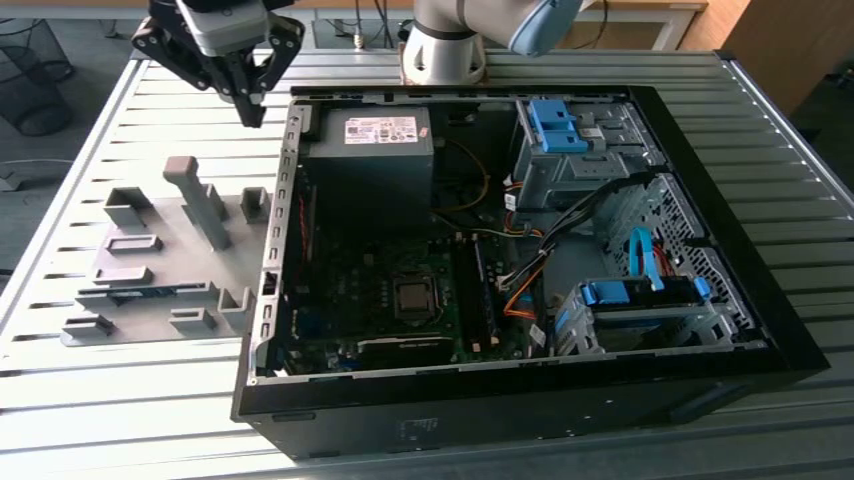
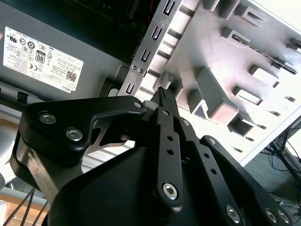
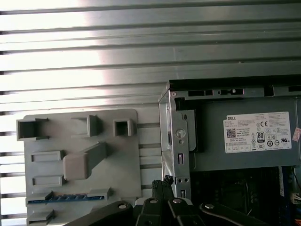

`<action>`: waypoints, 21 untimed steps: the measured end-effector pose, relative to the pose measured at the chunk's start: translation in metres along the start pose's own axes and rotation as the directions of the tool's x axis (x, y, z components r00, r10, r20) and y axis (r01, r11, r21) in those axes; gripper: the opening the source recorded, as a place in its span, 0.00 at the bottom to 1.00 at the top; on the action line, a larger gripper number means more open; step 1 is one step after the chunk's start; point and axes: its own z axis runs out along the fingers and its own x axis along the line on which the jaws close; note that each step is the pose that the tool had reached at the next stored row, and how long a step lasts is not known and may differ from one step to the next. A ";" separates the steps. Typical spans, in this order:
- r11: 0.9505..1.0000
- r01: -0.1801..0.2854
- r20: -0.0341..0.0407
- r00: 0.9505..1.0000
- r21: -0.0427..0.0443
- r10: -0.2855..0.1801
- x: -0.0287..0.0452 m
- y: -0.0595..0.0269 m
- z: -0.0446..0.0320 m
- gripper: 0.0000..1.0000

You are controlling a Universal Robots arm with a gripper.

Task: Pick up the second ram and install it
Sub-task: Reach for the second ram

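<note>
Second ram (image 3: 61, 199) is mostly buried in the grey holder (image 3: 123, 165), just a thin edge showing, and the arm (image 1: 447, 50) gets chopped off at the exterior view's top edge.

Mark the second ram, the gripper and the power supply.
second ram (image 3: 66, 199): first wrist view, middle of its long edge.
gripper (image 1: 250, 118): exterior view, between its fingertips.
power supply (image 1: 367, 175): exterior view, grey top face.
</note>
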 end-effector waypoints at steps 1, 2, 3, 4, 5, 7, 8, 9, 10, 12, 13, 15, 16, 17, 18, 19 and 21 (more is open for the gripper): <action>1.000 0.000 0.000 1.000 0.000 0.000 0.0003 0.0000 0.0000 0.10; 1.000 0.000 0.000 1.000 0.000 0.000 0.0006 -0.0001 0.0001 0.10; 1.000 0.000 0.000 1.000 0.000 0.000 0.0008 -0.0001 0.0001 0.10; 1.000 0.000 0.000 1.000 0.000 0.000 0.0010 -0.0001 0.0002 0.10; 1.000 0.000 0.000 1.000 0.000 0.000 0.0013 -0.0001 0.0002 0.10; 1.000 0.000 0.000 1.000 0.000 0.000 0.0018 -0.0001 0.0002 0.10; 1.000 0.000 0.000 1.000 0.000 0.000 0.0021 -0.0002 0.0003 0.10; 1.000 0.000 0.000 1.000 0.000 0.000 0.0023 -0.0002 0.0003 0.10; 1.000 0.000 0.000 1.000 0.000 0.000 0.0026 -0.0002 0.0003 0.10; 1.000 0.000 0.000 1.000 0.000 0.000 0.0031 -0.0002 0.0004 0.10; 1.000 0.000 0.000 1.000 0.000 0.000 0.0034 -0.0003 0.0004 0.10; 1.000 0.000 0.000 1.000 0.000 0.000 0.0039 -0.0003 0.0004 0.10; 1.000 0.000 0.000 1.000 0.000 0.000 0.0042 -0.0003 0.0004 0.10; 1.000 0.000 0.000 1.000 0.000 0.000 0.0044 -0.0004 0.0005 0.10; 1.000 0.000 0.000 1.000 0.000 0.000 0.0046 -0.0004 0.0005 0.10; 1.000 0.000 0.000 1.000 0.000 0.000 0.0048 -0.0004 0.0005 0.10; 1.000 0.000 0.000 1.000 0.000 0.000 0.0053 -0.0004 0.0006 0.10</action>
